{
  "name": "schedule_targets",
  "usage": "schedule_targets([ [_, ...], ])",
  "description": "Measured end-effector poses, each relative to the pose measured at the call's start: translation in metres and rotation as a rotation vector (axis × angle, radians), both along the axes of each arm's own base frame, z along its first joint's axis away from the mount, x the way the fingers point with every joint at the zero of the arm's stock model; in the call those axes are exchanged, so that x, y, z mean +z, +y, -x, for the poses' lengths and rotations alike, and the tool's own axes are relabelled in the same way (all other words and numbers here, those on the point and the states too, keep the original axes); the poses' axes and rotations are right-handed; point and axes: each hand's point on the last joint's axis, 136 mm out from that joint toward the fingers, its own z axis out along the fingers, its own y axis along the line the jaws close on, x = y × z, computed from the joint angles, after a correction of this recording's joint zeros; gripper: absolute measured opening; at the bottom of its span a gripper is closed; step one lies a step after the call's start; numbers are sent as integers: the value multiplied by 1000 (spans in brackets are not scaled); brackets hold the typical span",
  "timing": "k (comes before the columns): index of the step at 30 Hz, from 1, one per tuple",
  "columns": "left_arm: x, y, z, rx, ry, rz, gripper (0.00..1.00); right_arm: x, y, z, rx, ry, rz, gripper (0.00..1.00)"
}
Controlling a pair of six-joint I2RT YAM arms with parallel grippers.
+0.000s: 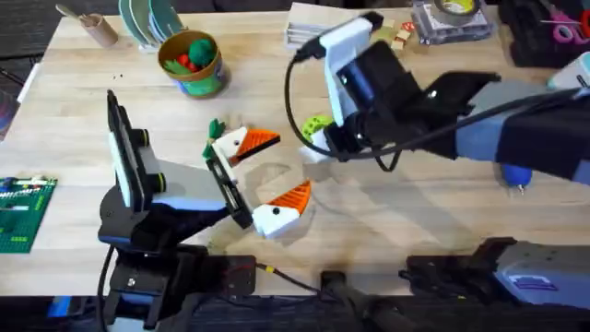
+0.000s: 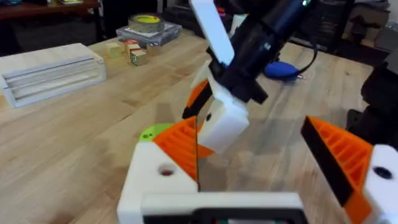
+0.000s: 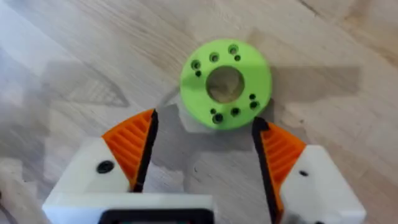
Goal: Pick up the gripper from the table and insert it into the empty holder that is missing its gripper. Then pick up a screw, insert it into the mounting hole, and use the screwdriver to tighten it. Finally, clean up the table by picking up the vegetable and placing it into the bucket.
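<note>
The right arm hides part of the green disc.

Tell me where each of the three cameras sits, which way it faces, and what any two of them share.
Overhead: fixed above the arms' bases, looking down and forward over the table; both arms show, left gripper and right gripper.
Left wrist: on the left arm, looking across the table past its own open fingers at the right gripper.
Right wrist: on the right arm, looking straight down at the green disc between its open fingers.
Shared: all three show the green disc.
</note>
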Motion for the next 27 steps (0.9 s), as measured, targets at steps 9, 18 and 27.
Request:
schedule_targets([
  [9, 0, 0, 0, 0, 0, 0, 993, -4, 4, -4, -19, -28, -39, 916],
  [18, 0, 0, 0, 0, 1, 0, 993, -10, 5, -5, -19, -19, -32, 730],
  [27, 0, 0, 0, 0, 0, 0, 993, -14, 5, -6, -21, -15, -26, 432],
])
